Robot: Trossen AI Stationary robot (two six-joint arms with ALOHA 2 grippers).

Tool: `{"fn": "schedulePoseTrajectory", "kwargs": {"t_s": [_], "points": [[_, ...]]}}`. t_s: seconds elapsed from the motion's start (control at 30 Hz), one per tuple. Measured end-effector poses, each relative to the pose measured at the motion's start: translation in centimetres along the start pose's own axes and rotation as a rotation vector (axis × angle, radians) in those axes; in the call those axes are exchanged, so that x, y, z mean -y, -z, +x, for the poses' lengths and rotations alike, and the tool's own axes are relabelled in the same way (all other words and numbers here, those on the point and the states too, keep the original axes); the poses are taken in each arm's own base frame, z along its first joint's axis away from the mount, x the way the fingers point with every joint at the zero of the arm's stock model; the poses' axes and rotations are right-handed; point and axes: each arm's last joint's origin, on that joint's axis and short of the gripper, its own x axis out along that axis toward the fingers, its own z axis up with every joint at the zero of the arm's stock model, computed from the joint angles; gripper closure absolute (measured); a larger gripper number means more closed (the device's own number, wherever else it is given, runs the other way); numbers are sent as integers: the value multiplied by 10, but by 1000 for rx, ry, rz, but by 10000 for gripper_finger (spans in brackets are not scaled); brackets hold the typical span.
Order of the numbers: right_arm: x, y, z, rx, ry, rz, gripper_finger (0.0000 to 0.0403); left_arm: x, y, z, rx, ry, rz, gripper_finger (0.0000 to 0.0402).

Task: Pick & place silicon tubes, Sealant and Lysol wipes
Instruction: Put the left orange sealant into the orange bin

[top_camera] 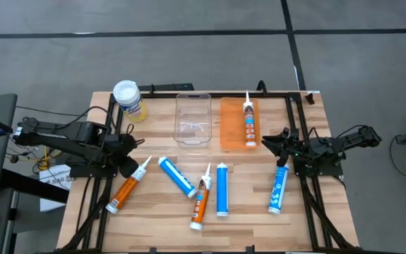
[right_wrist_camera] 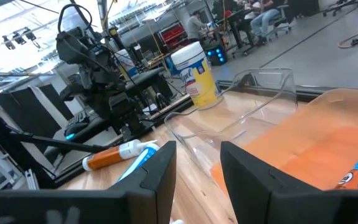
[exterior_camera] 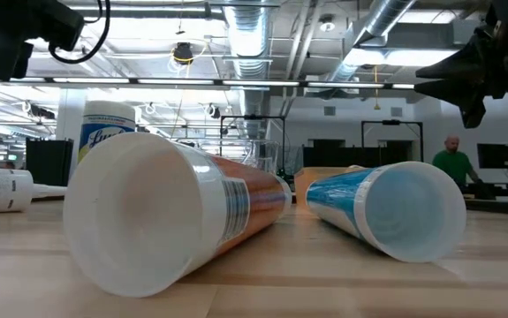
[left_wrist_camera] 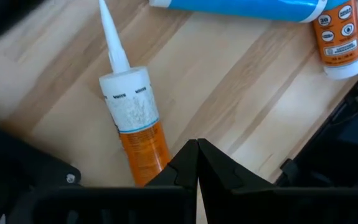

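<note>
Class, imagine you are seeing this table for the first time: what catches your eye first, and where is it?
Slim orange and blue tubes lie scattered across the wooden table's near half. At the far edge, one tube lies in an orange tray beside a clear bin, with the Lysol wipes upright at the far left corner.

the left arm reaches in from the table's left edge, lying low, its left gripper (top_camera: 133, 166) pointing mostly down at the table with the jaws pressed together, tips meeting and nothing between them. the right arm comes in from the right edge, its right gripper (top_camera: 273, 140) aimed toward the table's centre and held above the surface, jaws parted a little with nothing between them. the two grippers are well apart.
</note>
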Motion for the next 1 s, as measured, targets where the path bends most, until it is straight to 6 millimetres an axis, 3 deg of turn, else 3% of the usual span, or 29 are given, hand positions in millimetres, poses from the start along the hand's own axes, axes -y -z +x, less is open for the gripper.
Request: {"fn": "schedulePoseTrajectory", "kwargs": {"t_s": [0.2,0.6,0.77,1.0], "points": [[0,0,0,0,0,0,285,1,1,0,-46,31,-11,369],[0,0,0,0,-1,1,285,1,0,1,-10,12,-84,215],[0,0,0,0,-1,3,285,0,-2,3,36,-12,-167,200],[0,0,0,-1,-1,3,285,-11,4,32,-54,-108,-275,199]]}}
